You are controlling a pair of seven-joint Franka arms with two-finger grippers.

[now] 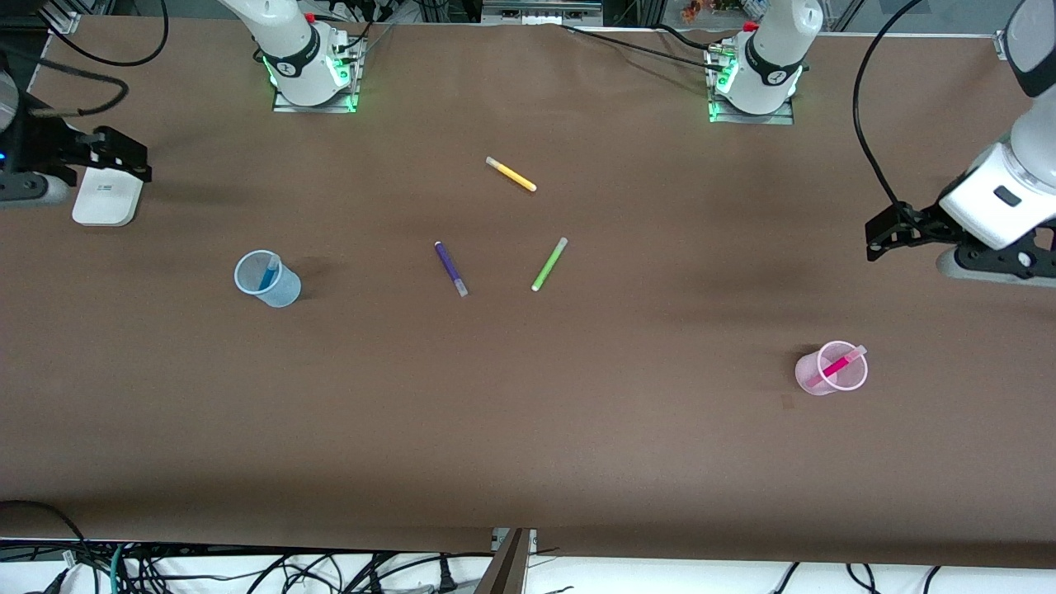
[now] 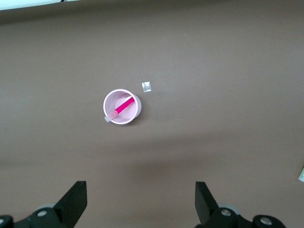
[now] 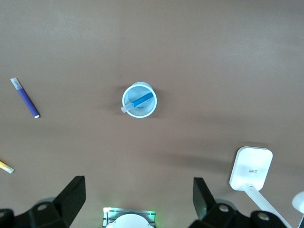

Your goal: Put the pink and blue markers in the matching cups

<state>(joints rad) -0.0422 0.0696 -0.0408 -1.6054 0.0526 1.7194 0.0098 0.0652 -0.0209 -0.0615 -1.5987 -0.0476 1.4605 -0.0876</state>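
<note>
A brown-covered table (image 1: 528,429) fills the scene under soft, even light, with black cables (image 1: 289,573) tangled on the pale floor just below its camera-side edge.

No text, label, brand or number can be read anywhere. The white pad (image 1: 105,196) at the right arm's end of the table (image 1: 528,429) carries a small grey marking, too small to make out. The dark bands on the two arm bases each bear a pale round mark, also not legible. The markers and cups show no print.
</note>
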